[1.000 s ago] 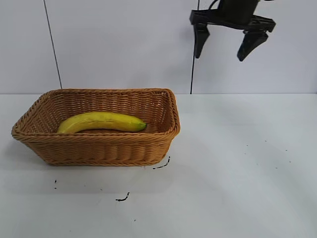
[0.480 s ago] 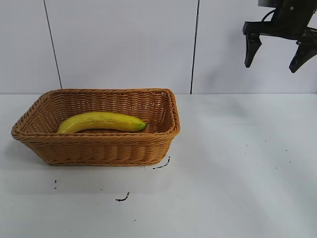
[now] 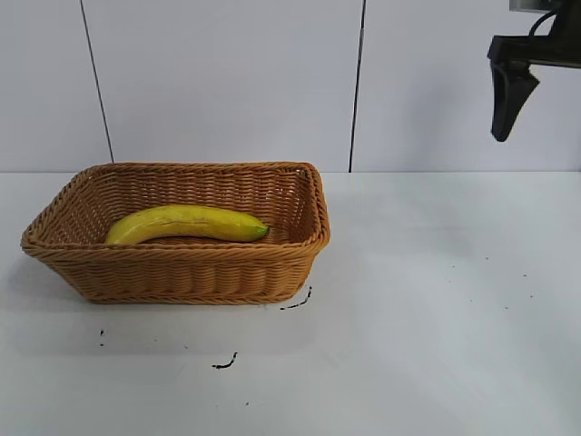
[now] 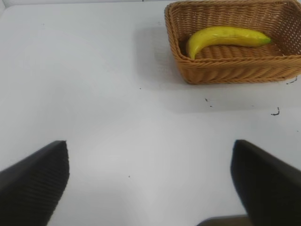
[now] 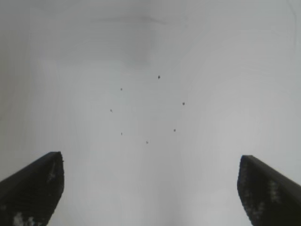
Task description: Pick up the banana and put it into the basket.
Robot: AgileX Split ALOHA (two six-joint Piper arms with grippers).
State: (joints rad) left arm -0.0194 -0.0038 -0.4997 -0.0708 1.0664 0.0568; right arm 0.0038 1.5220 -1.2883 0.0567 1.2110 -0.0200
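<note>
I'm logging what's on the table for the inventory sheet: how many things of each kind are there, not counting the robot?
Banana: 1, lying inside the basket
Basket: 1, on the white table
Total: 2

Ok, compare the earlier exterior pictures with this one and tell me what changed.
The right hand, open and empty, moved across the exterior view to the right and is now half out at that edge, high above the table. It took hold of nothing. The banana lies in the basket as before, and neither has shifted.
</note>
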